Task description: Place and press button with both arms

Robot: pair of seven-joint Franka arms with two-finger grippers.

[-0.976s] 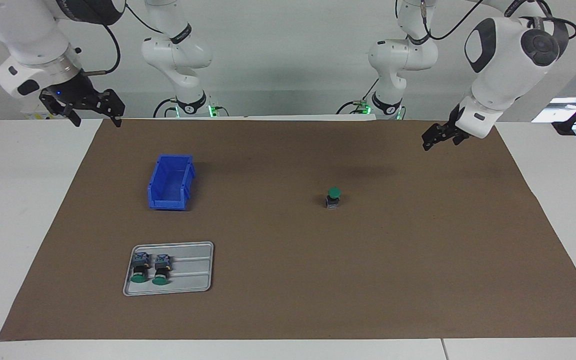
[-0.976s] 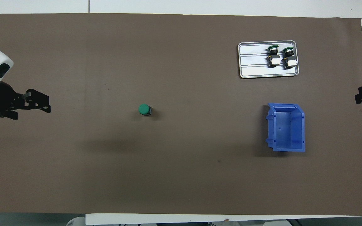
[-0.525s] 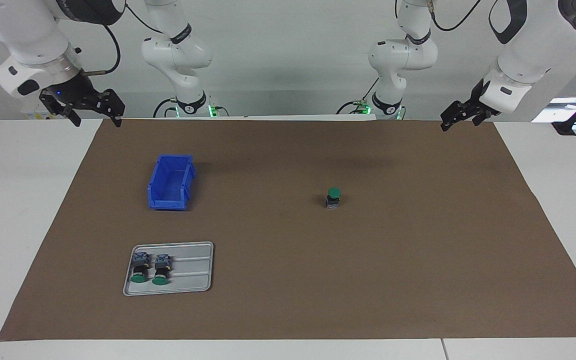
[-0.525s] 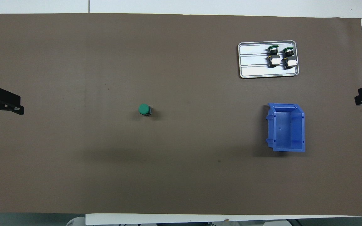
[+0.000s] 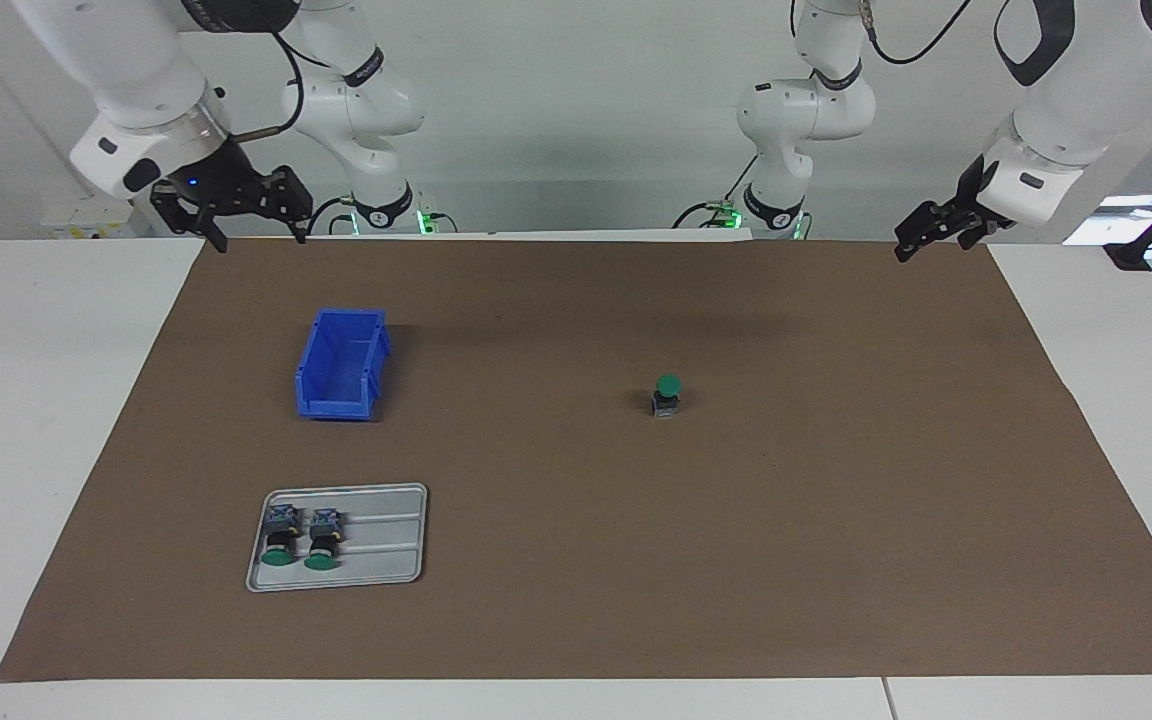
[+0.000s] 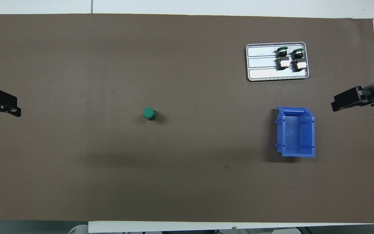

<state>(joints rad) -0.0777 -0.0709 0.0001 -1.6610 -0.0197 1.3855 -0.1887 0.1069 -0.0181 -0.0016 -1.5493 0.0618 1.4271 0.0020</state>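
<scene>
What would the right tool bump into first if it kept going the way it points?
Probably the brown mat just below the right tool; it points down near the blue bin, but depth is hard to judge.

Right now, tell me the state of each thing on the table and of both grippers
Button: upright on the mat, green cap up, untouched.
Two spare buttons: lying on their sides in the grey tray.
Blue bin: upright, empty.
Left gripper: open, holding nothing, raised over the mat's edge.
Right gripper: open, holding nothing, raised over the mat's edge.
</scene>
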